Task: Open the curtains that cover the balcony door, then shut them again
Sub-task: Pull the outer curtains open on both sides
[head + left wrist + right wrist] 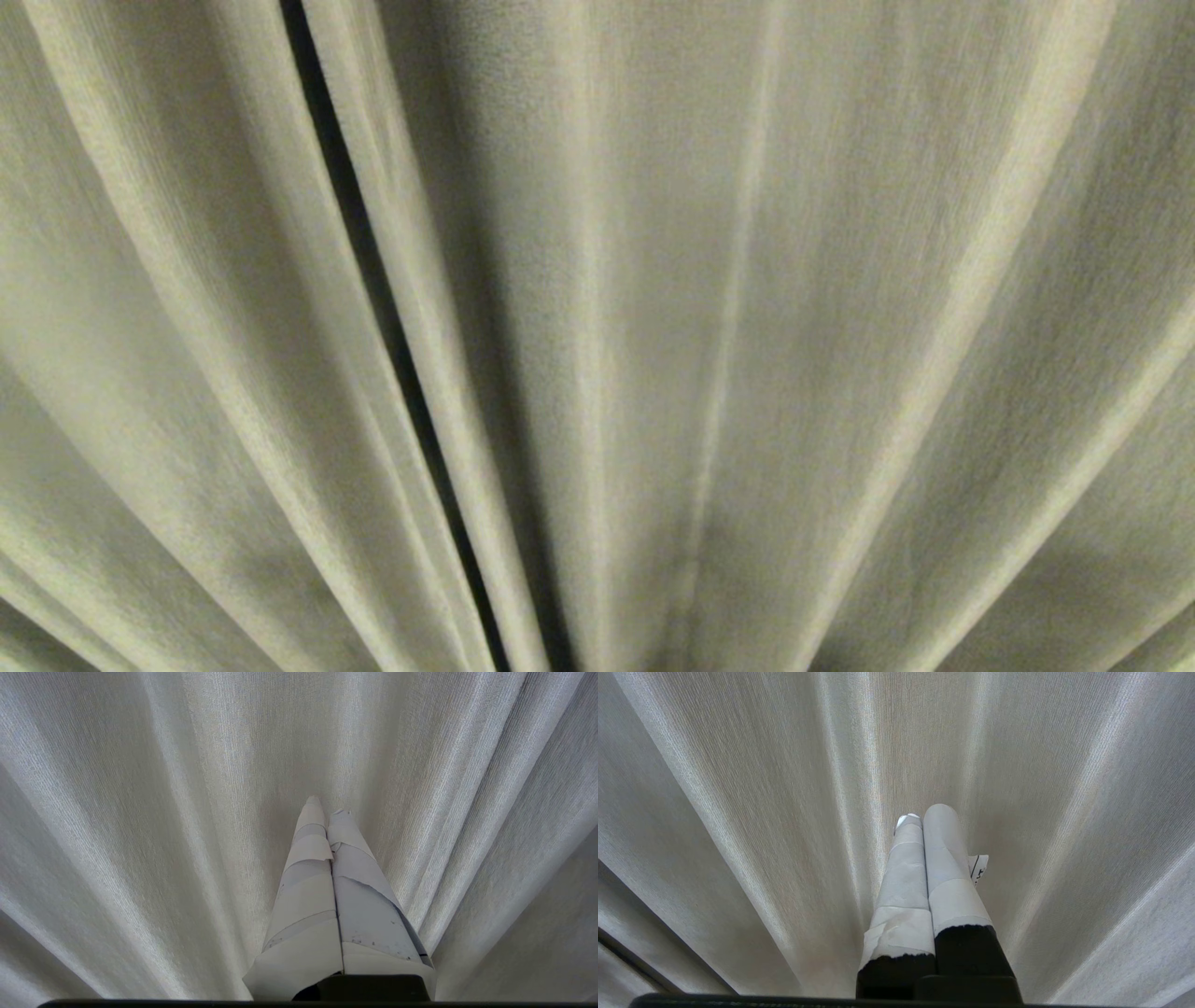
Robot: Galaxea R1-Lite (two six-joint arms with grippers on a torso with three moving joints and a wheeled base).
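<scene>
We face the curtains [747, 327], drawn shut and filling the head view, their pleats running vertically, with a thin dark slit [373, 280] left of centre where two panels meet. Our left gripper [327, 807] and right gripper [924, 812] point at the fabric, both clenched on nothing. We judge the left arm nearer the slit.

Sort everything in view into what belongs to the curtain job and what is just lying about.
Belongs to the job:
- the curtains, drawn, with only a thin dark gap between two folds
- left gripper, shut, pointing at the fabric
- right gripper, shut, pointing at the fabric

Just lying about:
- nothing that shows; fabric fills all three views, and the balcony door is hidden behind it
</scene>
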